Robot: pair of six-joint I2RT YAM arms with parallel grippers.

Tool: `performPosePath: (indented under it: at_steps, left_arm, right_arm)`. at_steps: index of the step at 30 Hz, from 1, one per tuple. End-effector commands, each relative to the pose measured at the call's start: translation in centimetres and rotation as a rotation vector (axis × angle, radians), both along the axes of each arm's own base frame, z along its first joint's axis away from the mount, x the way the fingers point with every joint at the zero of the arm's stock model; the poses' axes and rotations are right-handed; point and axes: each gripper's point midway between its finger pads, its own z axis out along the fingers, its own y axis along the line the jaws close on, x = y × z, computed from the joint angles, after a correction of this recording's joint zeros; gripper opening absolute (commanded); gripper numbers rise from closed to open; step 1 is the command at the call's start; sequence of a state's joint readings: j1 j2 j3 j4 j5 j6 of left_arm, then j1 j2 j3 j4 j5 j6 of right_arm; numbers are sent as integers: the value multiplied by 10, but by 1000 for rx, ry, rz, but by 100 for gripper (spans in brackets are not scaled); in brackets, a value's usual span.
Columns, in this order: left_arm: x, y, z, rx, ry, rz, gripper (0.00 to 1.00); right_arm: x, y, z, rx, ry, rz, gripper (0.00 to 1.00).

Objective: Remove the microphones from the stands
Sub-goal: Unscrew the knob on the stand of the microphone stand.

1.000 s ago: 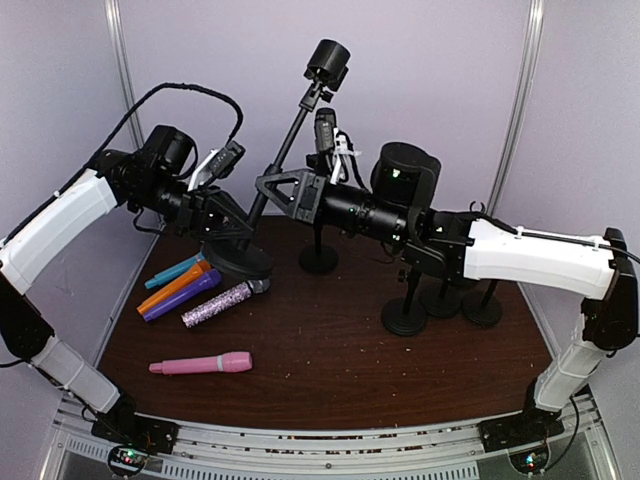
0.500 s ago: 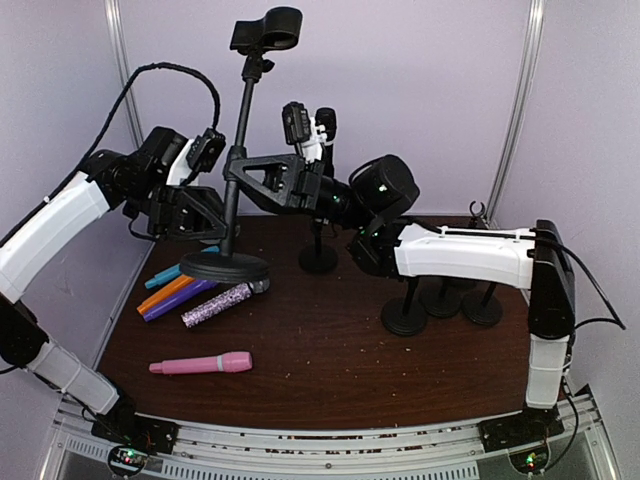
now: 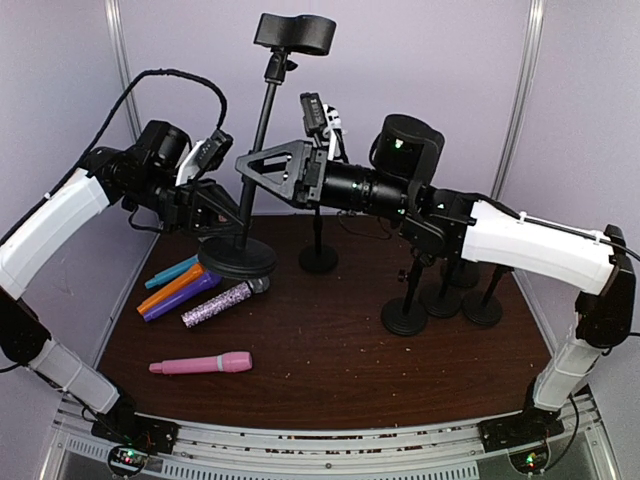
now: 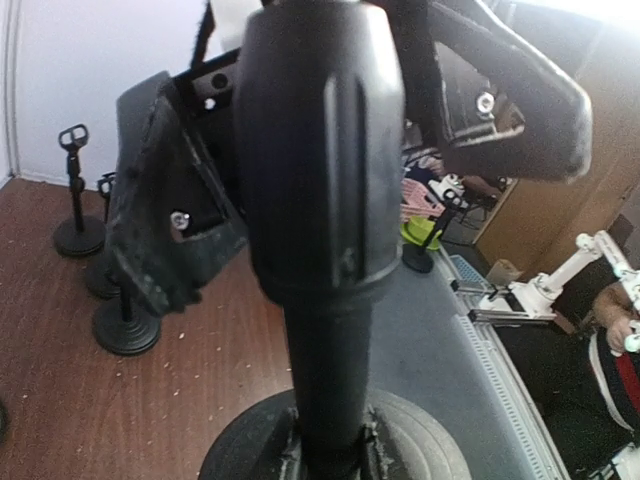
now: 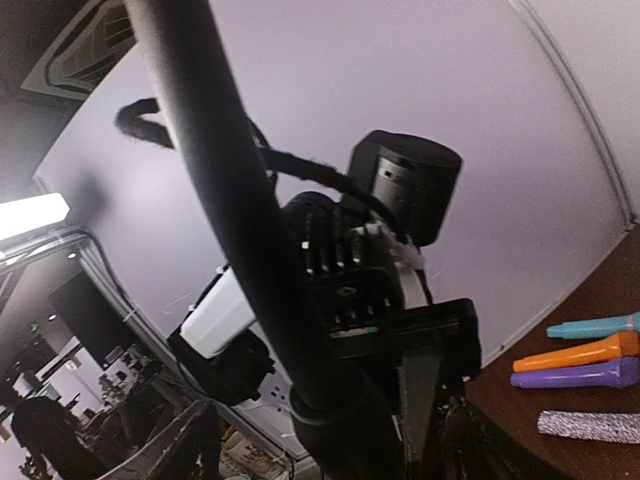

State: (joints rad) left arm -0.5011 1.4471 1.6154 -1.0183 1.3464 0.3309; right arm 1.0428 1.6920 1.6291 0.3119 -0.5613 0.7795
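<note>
Top external view, left hand [image 3: 240,214] clamped low on the pole of a black round-based microphone stand [image 3: 268,95], right hand [image 3: 258,166] spread apart around the pole higher up, glittery silver microphone [image 3: 218,304] lying on brown wooden surface [image 3: 330,360] just beside the base.

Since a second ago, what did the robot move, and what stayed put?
The black stand swung from a steep lean to nearly upright. The right pincer opened around it. The left pincer still grips it low down; the microphones on the table stayed put.
</note>
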Motion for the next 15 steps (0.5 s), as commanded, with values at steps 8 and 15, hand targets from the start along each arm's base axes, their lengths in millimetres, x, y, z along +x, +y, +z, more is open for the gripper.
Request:
performPosePath:
  at_steps: [8, 15]
  left_arm:
    - [67, -3, -17, 134, -228, 298, 0]
    - [69, -2, -24, 149, -239, 307, 0]
  right_arm:
    - [41, -12, -35, -294, -51, -459, 63]
    - [49, -8, -29, -272, -41, -487, 45]
